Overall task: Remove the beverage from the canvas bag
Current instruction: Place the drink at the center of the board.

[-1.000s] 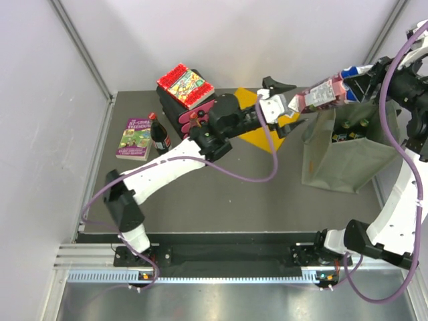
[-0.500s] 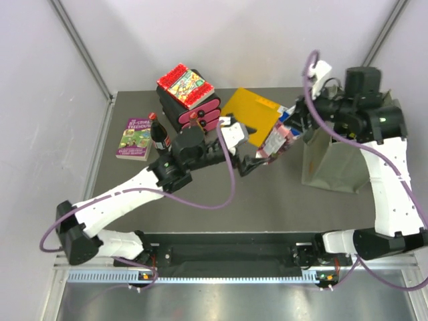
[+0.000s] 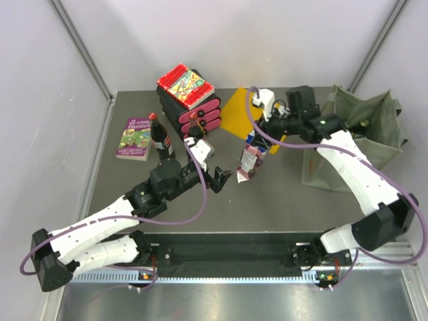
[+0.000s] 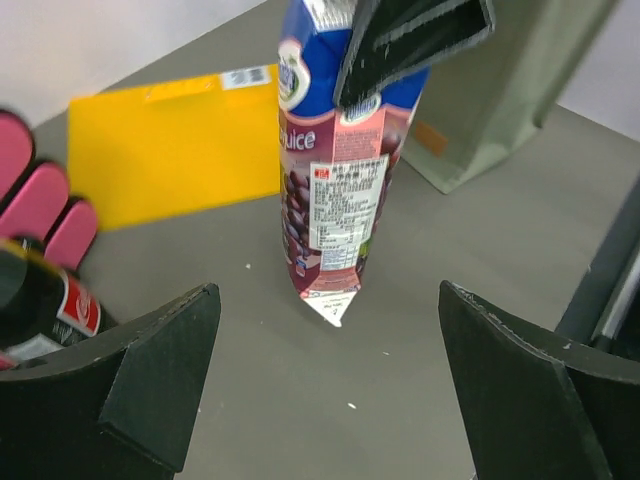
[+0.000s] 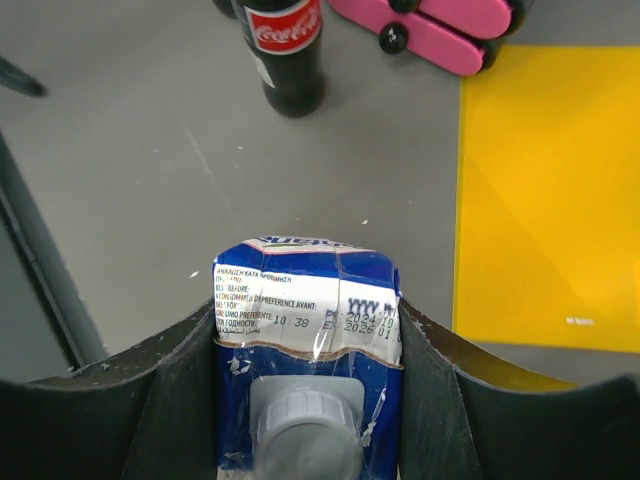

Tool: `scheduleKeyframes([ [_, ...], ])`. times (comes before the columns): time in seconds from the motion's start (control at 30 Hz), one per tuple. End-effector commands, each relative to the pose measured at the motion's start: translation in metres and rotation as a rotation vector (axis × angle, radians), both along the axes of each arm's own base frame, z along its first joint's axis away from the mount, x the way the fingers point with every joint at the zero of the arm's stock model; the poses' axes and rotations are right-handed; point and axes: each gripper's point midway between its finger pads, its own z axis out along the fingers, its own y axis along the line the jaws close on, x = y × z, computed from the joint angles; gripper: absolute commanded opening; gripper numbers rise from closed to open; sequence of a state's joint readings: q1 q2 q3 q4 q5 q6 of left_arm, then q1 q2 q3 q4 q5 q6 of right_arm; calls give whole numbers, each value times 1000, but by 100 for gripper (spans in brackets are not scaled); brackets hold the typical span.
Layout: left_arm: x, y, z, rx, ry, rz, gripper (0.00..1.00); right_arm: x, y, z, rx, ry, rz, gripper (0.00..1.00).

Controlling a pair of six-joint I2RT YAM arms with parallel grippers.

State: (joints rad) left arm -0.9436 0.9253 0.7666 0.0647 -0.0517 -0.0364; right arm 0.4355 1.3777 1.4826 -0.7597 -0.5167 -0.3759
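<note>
From above, the right gripper (image 3: 258,142) is clamped on the top of the juice carton (image 3: 249,162), which hangs tilted beneath it, outside the canvas bag (image 3: 358,134). The bag stands behind that gripper, well apart from the carton. The left gripper (image 3: 219,178) is spread wide and empty, with the carton just ahead of it. Past the carton lies a yellow folder (image 3: 233,115). Off to the left gripper's far left is a book (image 3: 136,138) whose cover reads "Treehouse".

In the left wrist view, the carton stands ahead between the spread fingers (image 4: 150,385). "Juice" shows below its blue band above a white panel of print too small to read. Whether its lower corner touches the table cannot be told. A red-labelled cola bottle (image 4: 45,305) sits by the left finger.

In the right wrist view, the fingers (image 5: 165,395) press both sides of the carton's blue top, just above its white cap (image 5: 305,428). The top is stamped "BEFORE", "10 39" and a date starting 2024. Ahead stands a bottle labelled Coca-Cola.
</note>
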Motion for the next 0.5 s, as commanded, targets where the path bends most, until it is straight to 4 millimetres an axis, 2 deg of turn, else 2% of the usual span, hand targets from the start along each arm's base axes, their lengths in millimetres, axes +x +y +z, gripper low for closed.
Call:
scheduleKeyframes([
  [0.0,12,11,-1,-72,109,141,94,53,45,94,190,-421,69,0],
  [0.07,9,15,-7,-68,126,146,93,62,57,100,190,-454,79,0],
  [0.1,8,16,-8,-68,131,148,93,73,65,88,179,-434,84,0],
  [0.13,6,20,-4,-85,127,151,93,79,69,87,178,-432,82,0],
  [0.17,3,26,-15,-57,145,160,93,82,75,96,190,-447,88,1],
  [0.2,1,29,-17,-59,152,166,93,91,83,84,182,-422,92,1],
  [0.23,-1,37,-12,-80,144,183,93,96,86,84,181,-425,86,1],
  [0.27,-3,41,-18,-72,153,192,93,100,92,91,188,-442,87,1],
  [0.3,-4,45,-17,-91,160,203,93,107,98,81,178,-426,87,1],
  [0.4,-10,62,-8,-146,149,234,94,123,109,80,183,-429,66,2],
  [0.43,-10,67,-9,-146,150,251,94,127,112,89,197,-444,63,2],
  [0.47,-12,69,-13,-144,159,256,94,133,118,80,192,-424,61,3],
])
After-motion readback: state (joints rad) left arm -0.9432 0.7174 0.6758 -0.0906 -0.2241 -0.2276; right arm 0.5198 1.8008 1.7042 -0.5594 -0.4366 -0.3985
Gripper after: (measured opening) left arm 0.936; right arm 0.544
